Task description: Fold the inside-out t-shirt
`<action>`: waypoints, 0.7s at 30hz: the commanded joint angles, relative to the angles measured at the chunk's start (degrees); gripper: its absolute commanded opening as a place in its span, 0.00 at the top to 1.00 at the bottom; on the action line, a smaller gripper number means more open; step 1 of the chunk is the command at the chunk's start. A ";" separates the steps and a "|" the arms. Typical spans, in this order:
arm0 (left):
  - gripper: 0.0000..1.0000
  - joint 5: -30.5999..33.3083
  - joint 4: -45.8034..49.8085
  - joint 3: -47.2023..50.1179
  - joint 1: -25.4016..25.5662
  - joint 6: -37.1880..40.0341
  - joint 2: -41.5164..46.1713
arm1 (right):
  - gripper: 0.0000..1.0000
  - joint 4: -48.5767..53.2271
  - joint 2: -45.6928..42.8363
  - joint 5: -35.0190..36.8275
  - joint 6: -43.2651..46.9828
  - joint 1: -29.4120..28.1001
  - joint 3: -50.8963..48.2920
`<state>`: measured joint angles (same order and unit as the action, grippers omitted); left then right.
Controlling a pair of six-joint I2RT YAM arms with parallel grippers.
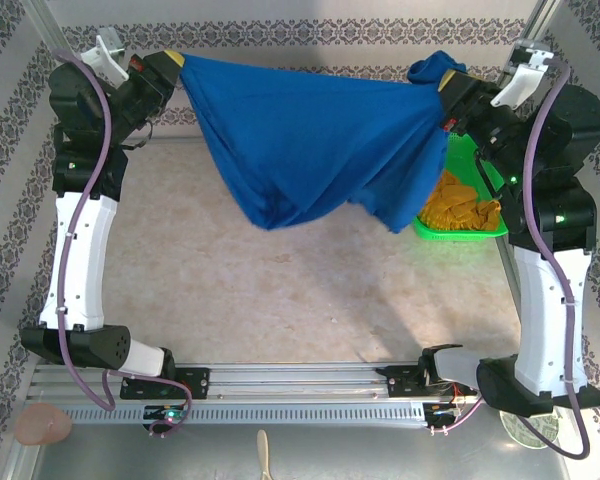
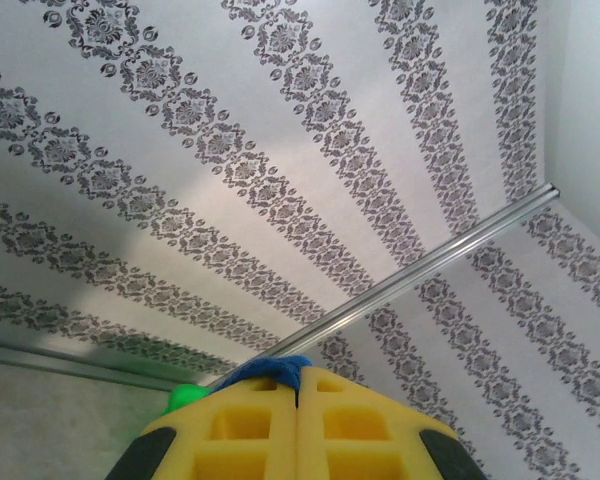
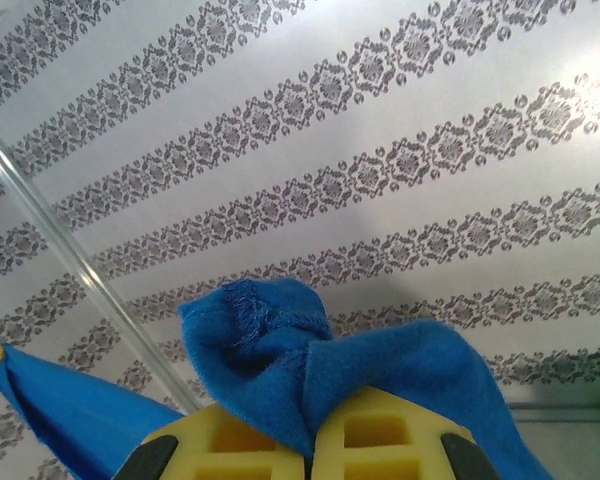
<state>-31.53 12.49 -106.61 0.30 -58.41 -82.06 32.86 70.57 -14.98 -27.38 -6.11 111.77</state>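
High over the table point(image 1: 280, 300), the blue t-shirt point(image 1: 310, 140) hangs stretched between both arms; the left gripper point(image 1: 175, 65) is pressed together on one top corner; the right gripper point(image 1: 448, 88) pinches a bunched corner at the opposite end; the shirt's long axis runs left to right, sagging lowest mid-span; each arm holds its own end, so laying it flat likely needs both lowering together.
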 commanded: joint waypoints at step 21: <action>0.22 4.24 13.17 16.28 -0.09 19.44 -13.32 | 0.29 -3.05 14.36 5.49 4.39 -11.57 -19.61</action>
<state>-28.25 25.56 -93.78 -0.36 -43.35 -105.38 28.27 94.13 -11.31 -26.57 -16.53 93.91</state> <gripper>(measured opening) 0.756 0.705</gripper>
